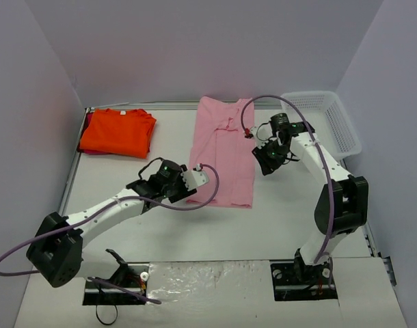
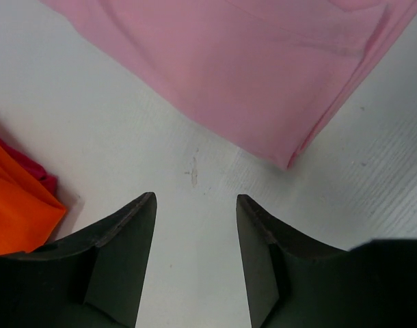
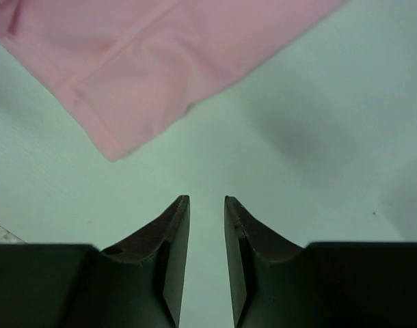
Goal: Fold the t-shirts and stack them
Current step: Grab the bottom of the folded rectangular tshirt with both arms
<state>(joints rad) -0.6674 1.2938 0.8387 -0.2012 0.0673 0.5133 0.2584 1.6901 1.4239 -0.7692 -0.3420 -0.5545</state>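
Both flank pink t-shirt (image 1: 222,154): left claw (image 2: 195,199) spread, right claw (image 3: 206,200) slightly parted; basket (image 1: 346,131) far-right.

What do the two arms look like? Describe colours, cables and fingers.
The left arm and right arm have white links with black joints and bases. A lavender cable loops along each. The fingers are matte black, tapering wedges; a green light glows on the left wrist.

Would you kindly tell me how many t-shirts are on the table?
2: the pink t-shirt lies mid-table; the orange t-shirt sits folded far left. A magenta edge beneath it may be another.
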